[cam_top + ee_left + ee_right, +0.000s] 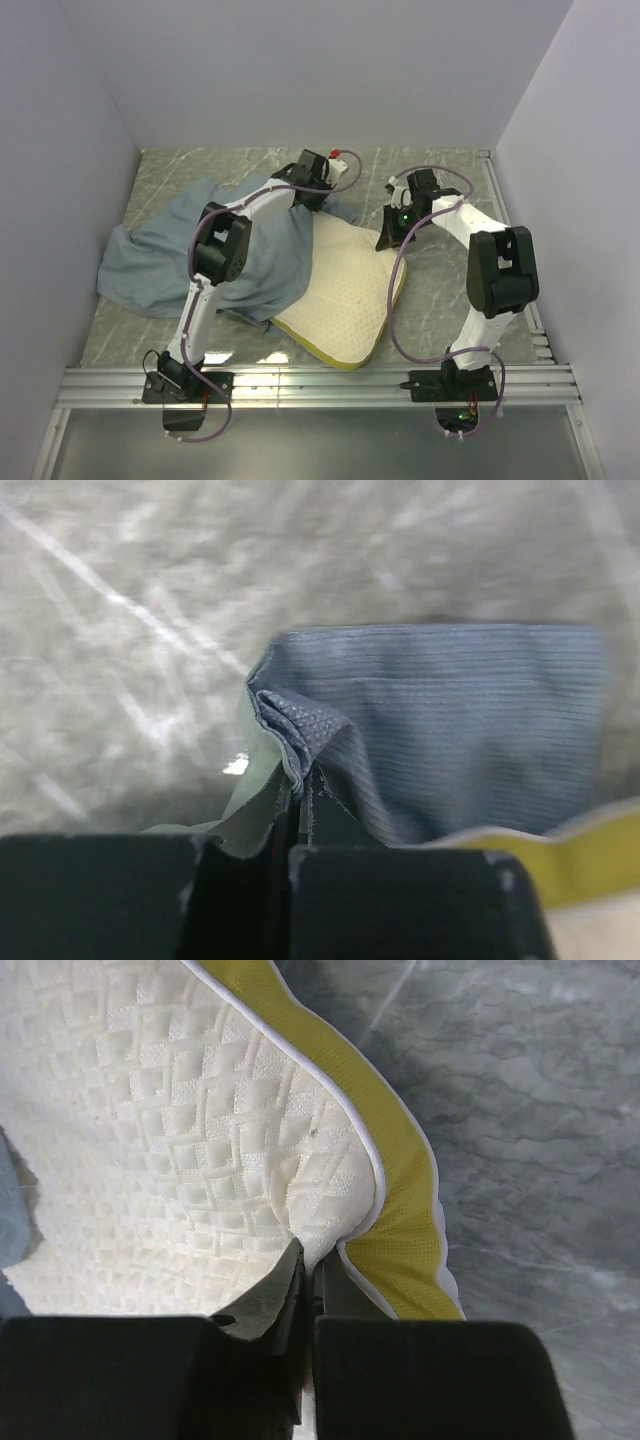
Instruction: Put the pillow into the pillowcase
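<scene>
The cream-white quilted pillow (345,290) with a yellow side edge lies mid-table, its left part under the blue-grey pillowcase (190,255). My left gripper (312,192) is shut on a bunched fold of the pillowcase (420,720) at its far edge; a green inner face shows by the fingers. My right gripper (393,237) is shut on the pillow's far right corner, pinching the cream cover (200,1140) beside the yellow edge (400,1230).
Marbled grey tabletop (450,290) lies to the right of the pillow. White walls close in the left, back and right. A metal rail (320,385) runs along the near edge by the arm bases.
</scene>
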Action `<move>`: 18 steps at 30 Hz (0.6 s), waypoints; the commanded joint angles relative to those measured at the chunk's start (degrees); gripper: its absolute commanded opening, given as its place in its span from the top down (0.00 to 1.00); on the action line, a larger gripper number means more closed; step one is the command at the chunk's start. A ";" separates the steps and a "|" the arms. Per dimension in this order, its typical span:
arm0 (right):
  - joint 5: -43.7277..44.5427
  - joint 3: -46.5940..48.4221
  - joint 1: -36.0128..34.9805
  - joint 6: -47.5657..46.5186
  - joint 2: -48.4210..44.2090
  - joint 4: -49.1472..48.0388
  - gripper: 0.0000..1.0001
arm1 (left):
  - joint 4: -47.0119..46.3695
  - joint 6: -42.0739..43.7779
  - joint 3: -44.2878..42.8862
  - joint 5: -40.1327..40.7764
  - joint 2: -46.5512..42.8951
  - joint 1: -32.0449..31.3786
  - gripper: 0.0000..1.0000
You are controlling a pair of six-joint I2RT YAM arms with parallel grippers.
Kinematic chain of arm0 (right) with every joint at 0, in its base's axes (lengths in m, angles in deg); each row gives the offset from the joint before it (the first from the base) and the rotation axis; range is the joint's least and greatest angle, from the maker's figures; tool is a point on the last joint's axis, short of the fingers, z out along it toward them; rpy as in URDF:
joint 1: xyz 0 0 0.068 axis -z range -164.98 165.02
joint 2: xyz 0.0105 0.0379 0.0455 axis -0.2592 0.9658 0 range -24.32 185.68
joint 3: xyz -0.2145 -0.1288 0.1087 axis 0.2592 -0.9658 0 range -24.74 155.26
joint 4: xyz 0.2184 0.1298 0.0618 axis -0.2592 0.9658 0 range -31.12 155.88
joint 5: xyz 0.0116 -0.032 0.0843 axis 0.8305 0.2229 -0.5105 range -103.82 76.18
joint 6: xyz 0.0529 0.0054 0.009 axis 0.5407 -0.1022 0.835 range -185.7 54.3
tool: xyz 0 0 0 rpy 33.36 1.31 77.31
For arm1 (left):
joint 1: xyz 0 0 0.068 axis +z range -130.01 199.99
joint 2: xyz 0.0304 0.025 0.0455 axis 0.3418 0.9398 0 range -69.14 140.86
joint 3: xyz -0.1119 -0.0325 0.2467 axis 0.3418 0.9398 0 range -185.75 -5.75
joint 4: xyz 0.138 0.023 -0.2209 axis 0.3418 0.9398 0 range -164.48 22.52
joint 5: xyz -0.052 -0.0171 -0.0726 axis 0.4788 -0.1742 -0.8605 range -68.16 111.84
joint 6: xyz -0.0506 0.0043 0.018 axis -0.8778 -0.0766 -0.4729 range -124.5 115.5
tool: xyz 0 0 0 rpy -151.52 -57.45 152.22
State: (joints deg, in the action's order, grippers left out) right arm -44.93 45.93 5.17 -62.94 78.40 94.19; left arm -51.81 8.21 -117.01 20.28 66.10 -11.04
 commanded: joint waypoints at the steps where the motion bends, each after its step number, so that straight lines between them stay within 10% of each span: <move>1: -5.36 -0.54 -1.14 2.85 -0.50 -4.18 1.00 | 0.18 -7.06 -0.81 -14.85 -6.91 -1.49 1.00; 18: -11.69 -3.61 -2.72 14.02 -14.65 -16.32 1.00 | -20.91 -37.57 9.92 -36.23 -13.61 -10.90 1.00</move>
State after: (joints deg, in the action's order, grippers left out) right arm -50.92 42.52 3.54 -52.12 67.12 87.17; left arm -62.89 -20.10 -108.51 -6.98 51.44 -20.30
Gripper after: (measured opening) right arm 0.026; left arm 0.035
